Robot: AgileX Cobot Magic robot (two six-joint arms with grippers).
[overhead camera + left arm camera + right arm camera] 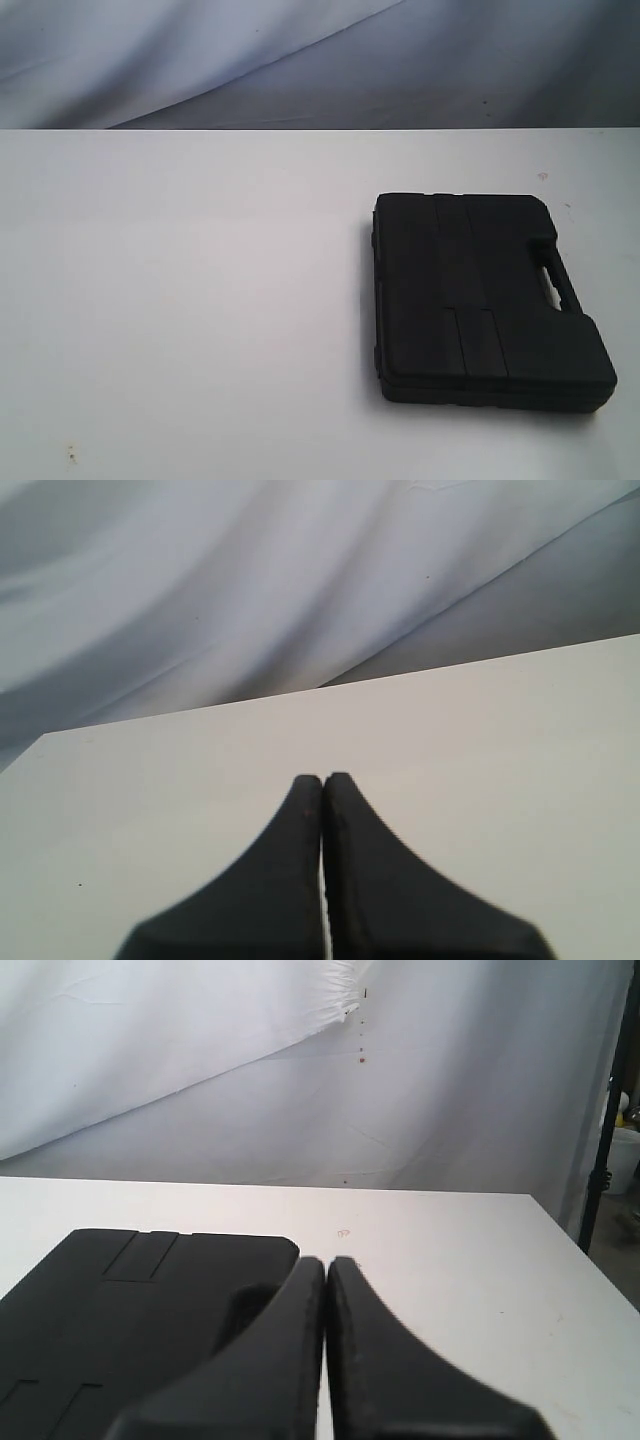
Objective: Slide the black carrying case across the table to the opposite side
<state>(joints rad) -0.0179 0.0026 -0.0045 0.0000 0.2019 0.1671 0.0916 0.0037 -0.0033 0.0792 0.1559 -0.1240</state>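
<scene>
The black carrying case (480,295) lies flat on the right half of the white table (180,300), its handle on the right edge. In the right wrist view the case (120,1320) fills the near side beside my right gripper (326,1261), which is shut with nothing between its fingers and hovers by the handle side of the case. My left gripper (323,777) is shut and empty over bare table (500,740); the case does not show in that view. Neither gripper appears in the exterior view.
A pale draped cloth (300,60) hangs behind the table's far edge. A small mark (344,1232) and specks dot the tabletop. A dark post (610,1110) and a white container (625,1155) stand beyond the table's side edge in the right wrist view.
</scene>
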